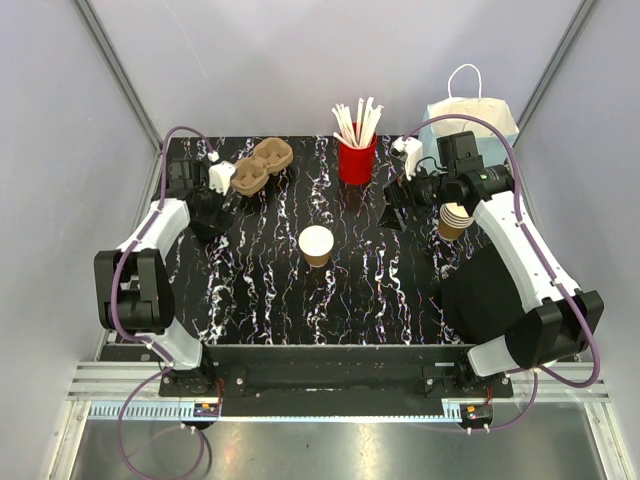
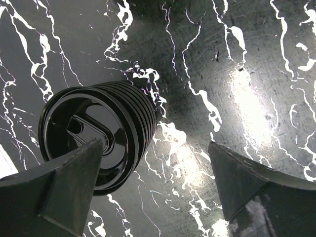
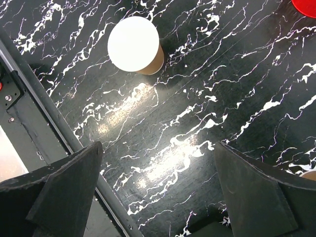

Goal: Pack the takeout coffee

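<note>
**Cup alone mid-counter, both arms off it**

The cup (image 1: 316, 245) stands upright in the middle of the counter (image 1: 270, 300), touching nothing, well apart from both arms. From above, its top reads as a flat white disc. Whether that is a lid or the bare inside cannot be told.

The left fingers (image 2: 54, 192) are spread wide with counter and part of a lid stack between them. The stack of black lids (image 2: 98, 131) lies tilted just beside one finger, which hides the stack's lower edge. In the top view this end of the arm is dark on dark and hard to make out.

The right fingers (image 3: 261, 197) also stand wide, holding nothing. The wrist camera sees the cup at the far side, away from the fingers.

The bag (image 1: 475, 115) at the back right is partly covered by the right arm and its cable, and only its handle and upper part show. The stacked cups (image 1: 454, 221) are half hidden under that arm. The red cup (image 1: 357, 158) of sticks is whole from above but cut to a sliver in the right wrist view. A carrier (image 1: 262, 166) sits near the left arm.
</note>
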Controlling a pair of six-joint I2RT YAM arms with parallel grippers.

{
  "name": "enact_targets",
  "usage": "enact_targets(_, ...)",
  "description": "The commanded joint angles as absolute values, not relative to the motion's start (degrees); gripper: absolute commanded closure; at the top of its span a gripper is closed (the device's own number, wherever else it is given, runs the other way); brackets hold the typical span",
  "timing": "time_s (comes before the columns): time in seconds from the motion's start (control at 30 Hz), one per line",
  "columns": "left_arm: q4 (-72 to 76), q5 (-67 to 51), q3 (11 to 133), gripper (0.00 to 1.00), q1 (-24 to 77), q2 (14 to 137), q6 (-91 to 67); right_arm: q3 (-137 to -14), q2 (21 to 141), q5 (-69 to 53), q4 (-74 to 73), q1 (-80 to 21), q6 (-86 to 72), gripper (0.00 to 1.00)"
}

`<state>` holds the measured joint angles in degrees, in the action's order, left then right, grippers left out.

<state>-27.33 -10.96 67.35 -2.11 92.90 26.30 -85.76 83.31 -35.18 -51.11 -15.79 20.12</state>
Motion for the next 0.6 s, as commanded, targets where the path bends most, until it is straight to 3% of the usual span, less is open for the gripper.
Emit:
enact_targets(0.0, -24.70, -9.67, 70.84, 0.13, -2.29, 93.51, 25.66, -86.04, 82.18, -36.30, -49.48, -16.08, 19.86, 0.00)
enact_targets(0.23, -24.70, -9.49, 71.89, 0.25, -2.37, 94.83, 25.75, -85.87, 82.97, -36.56, -49.22, -16.08, 19.42, 0.00)
enact_targets(0.57, -24.35, -8.53, 73.47, 0.35, -2.81, 96.94, 25.14, -85.25, 83.76, -37.00, -48.96, -16.08, 19.07, 0.00)
